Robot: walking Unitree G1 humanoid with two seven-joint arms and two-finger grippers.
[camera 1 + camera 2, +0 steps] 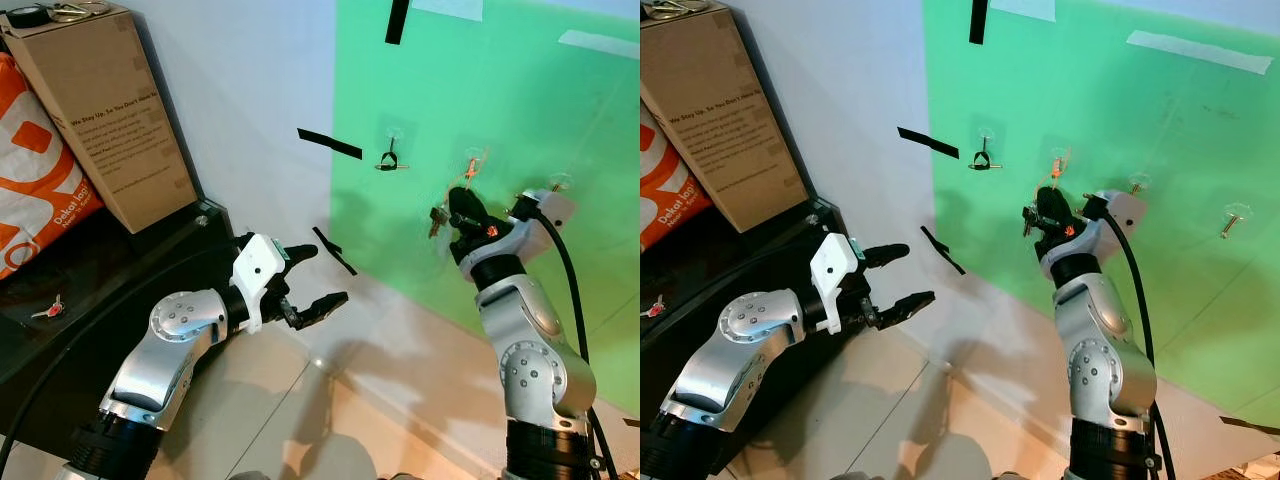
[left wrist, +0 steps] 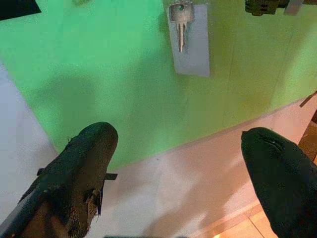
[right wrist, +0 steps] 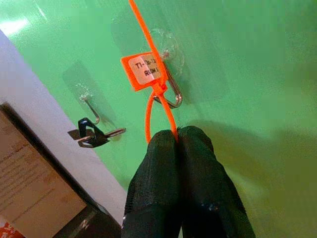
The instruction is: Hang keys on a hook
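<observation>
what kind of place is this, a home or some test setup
Likely a staged test corner indoors: a green sheet on the wall carries stuck-on clear hooks, black tape strips mark the wall, and a cardboard box sits on a dark shelf.

**Green wall panel and dark low shelf**

We see a bright green wall panel (image 1: 520, 120) carrying clear stick-on hooks (image 1: 1237, 214). One hook (image 1: 390, 150) bears a black clip, another (image 3: 168, 94) an orange tagged loop. On the black low shelf (image 1: 60, 280) stand a brown cardboard box (image 1: 100, 110) and an orange-and-white bag (image 1: 30, 170); a small key (image 1: 47, 311) lies there.
</observation>
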